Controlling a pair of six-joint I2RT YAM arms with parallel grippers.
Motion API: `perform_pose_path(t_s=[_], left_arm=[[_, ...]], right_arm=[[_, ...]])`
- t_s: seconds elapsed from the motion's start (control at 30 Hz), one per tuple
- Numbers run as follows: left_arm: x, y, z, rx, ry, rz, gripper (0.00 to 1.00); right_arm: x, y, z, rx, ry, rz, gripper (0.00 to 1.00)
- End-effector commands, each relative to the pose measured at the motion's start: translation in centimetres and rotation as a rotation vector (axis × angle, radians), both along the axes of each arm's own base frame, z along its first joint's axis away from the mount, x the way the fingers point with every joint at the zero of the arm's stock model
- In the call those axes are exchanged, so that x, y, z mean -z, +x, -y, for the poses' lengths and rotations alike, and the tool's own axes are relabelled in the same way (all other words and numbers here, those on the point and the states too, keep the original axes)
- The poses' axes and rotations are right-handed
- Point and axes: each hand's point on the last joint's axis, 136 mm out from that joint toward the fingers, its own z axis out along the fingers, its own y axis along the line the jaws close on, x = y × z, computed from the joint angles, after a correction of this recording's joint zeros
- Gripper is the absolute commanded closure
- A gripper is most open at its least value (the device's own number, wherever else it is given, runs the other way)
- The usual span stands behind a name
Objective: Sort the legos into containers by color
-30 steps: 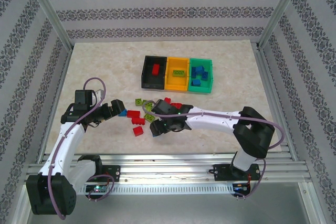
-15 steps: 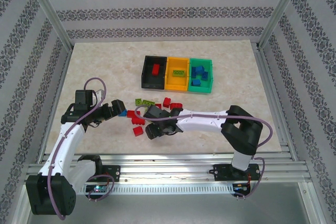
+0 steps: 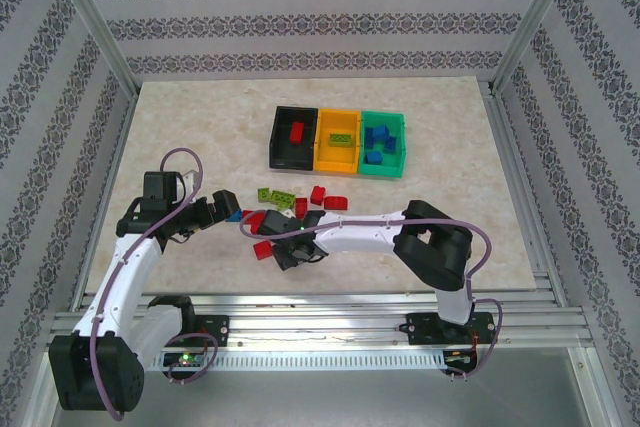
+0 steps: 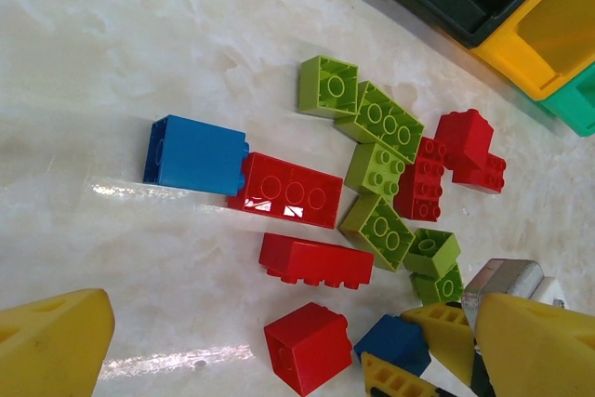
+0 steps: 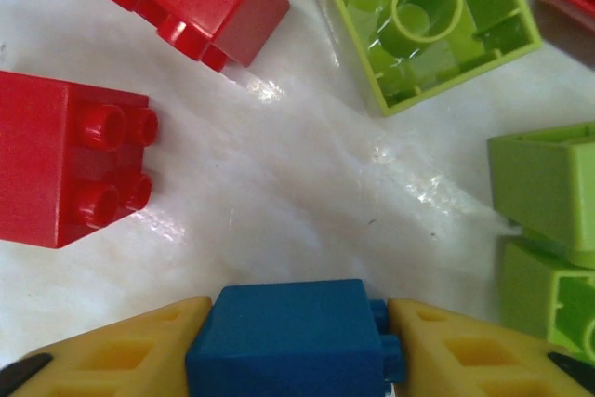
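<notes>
Blue lego [image 5: 288, 346] clamped in right gripper [image 5: 297, 315], legos [image 5: 79, 174] close around; left gripper [image 4: 293, 318] spread wide.

Place: robot lab cell
Enclosure: aluminium posts [image 3: 97, 27], patterned wall panels [image 3: 300, 22]
Rig: left arm [image 3: 125, 272] and right arm [image 3: 360, 231] bolted at the counter's [image 3: 200, 127] near edge

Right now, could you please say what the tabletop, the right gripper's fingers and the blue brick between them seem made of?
The blue brick looks like moulded plastic: smooth, semi-gloss, crisp-edged. The tabletop is glossy and veined with glare: marble or a laminate imitation, unclear. The right gripper's fingers seem matte yellow plastic with ribbed cut-outs.
</notes>
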Motion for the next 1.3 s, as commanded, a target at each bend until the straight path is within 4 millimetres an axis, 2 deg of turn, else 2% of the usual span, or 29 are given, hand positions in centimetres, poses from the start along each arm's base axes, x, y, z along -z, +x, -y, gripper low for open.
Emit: perform_pose_path(t_s=[0.0, 0.1, 0.2, 0.3, 0.4, 0.5, 0.6, 0.7, 0.77, 0.83, 0.9, 1.0, 1.27], left_arm=[[-0.4, 0.2, 0.4, 0.003, -0.011, 0.025, 0.00], [-0.2, 0.2, 0.3, 0.002, -0.008, 0.021, 0.00], [-0.2, 0.2, 0.2, 0.002, -0.005, 0.020, 0.00], [0.0, 0.2, 0.2, 0.000, -0.004, 0.012, 0.00], [0.0, 0.2, 0.2, 0.000, 0.000, 0.009, 0.00], [0.2, 0.2, 0.1, -0.003, 0.005, 0.003, 0.00], [0.5, 0.2, 0.0, -0.006, 0.010, -0.009, 0.00], [1.0, 0.2, -0.1, -0.008, 0.016, -0.031, 0.00], [1.4, 0.2, -0.2, -0.010, 0.021, -0.051, 0.00], [1.9, 0.2, -0.3, -0.014, 0.026, -0.077, 0.00], [2.4, 0.1, -0.4, -0.019, 0.032, -0.104, 0.00], [2.9, 0.0, -0.4, -0.022, 0.045, -0.130, 0.00], [4.2, -0.1, -1.2, -0.051, 0.089, -0.194, 0.00]], right_arm=[[-0.1, 0.0, 1.1, -0.006, -0.044, 0.031, 0.59], [-1.3, 0.3, 1.3, -0.008, -0.018, 0.060, 0.61], [-4.0, 1.8, 1.8, 0.006, 0.026, 0.117, 0.62], [-7.3, 4.7, 3.6, 0.051, 0.081, 0.182, 0.62], [-10.1, 8.6, 6.6, 0.132, 0.134, 0.235, 0.62], [-11.8, 12.7, 10.2, 0.230, 0.185, 0.258, 0.62], [-12.0, 17.4, 14.0, 0.346, 0.240, 0.275, 0.61], [-11.2, 21.5, 16.7, 0.444, 0.294, 0.248, 0.61], [-10.9, 23.8, 18.2, 0.473, 0.268, 0.274, 0.58], [-10.5, 26.0, 19.9, 0.474, 0.167, 0.312, 0.51], [-10.0, 27.3, 21.2, 0.466, 0.090, 0.321, 0.47], [-9.7, 27.6, 21.9, 0.453, 0.087, 0.306, 0.41], [-9.3, 23.5, 22.2, 0.450, 0.206, 0.314, 0.38]])
